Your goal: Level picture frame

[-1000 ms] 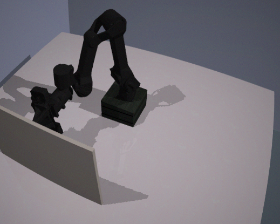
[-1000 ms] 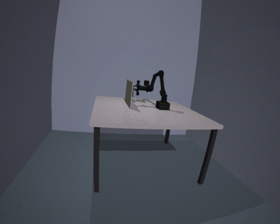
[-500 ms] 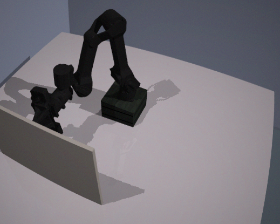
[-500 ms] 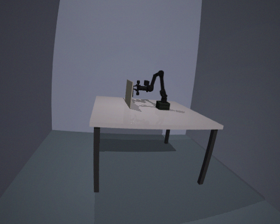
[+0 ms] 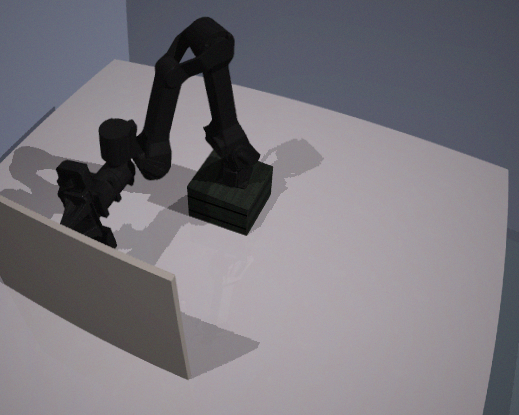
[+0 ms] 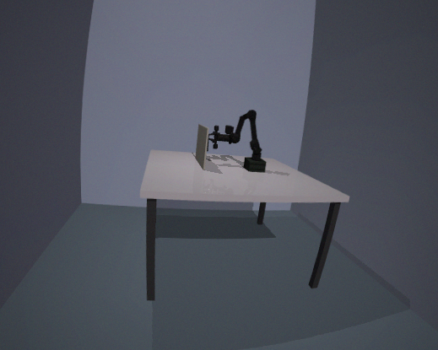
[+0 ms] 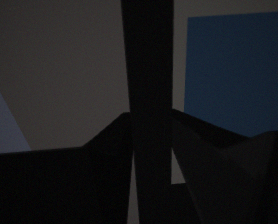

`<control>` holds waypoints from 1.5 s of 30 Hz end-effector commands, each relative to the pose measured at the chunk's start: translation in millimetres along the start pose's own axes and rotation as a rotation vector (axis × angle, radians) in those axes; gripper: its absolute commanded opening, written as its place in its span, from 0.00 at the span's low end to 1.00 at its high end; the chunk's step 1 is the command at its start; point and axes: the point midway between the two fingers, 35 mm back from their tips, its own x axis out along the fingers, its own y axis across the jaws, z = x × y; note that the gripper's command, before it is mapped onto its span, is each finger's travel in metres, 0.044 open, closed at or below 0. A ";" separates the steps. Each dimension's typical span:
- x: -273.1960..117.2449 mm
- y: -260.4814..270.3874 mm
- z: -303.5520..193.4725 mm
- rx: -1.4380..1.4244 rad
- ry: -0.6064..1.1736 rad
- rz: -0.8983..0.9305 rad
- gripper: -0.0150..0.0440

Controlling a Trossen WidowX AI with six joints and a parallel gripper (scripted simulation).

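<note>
The picture frame's dark side rail (image 7: 148,55) runs nearly upright through the middle of the wrist view. Right of it are a pale margin and the blue picture (image 7: 230,70), whose top edge rises slightly to the right. A short piece of dark bottom rail shows low down. My gripper (image 7: 148,118) (image 6: 210,137) is shut on this side rail, one finger on each side. In the exterior view the frame (image 6: 208,143) is only a thin dark sliver against the upright panel. In the top view the panel hides the frame and fingertips. Screw and notched strip are hidden.
The pale upright panel (image 5: 87,291) (image 6: 202,146) (image 7: 60,65) stands on the white table (image 5: 382,251) (image 6: 175,182) behind the frame. The arm's dark base block (image 5: 229,201) (image 6: 255,164) stands on the table, on the frame's side of the panel.
</note>
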 end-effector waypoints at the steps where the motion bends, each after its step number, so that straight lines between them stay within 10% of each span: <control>1: 0.2 3.1 -1.1 -0.013 0.006 0.010 0.25; 45: 0.1 4.4 -8.5 -0.013 0.006 0.010 0.25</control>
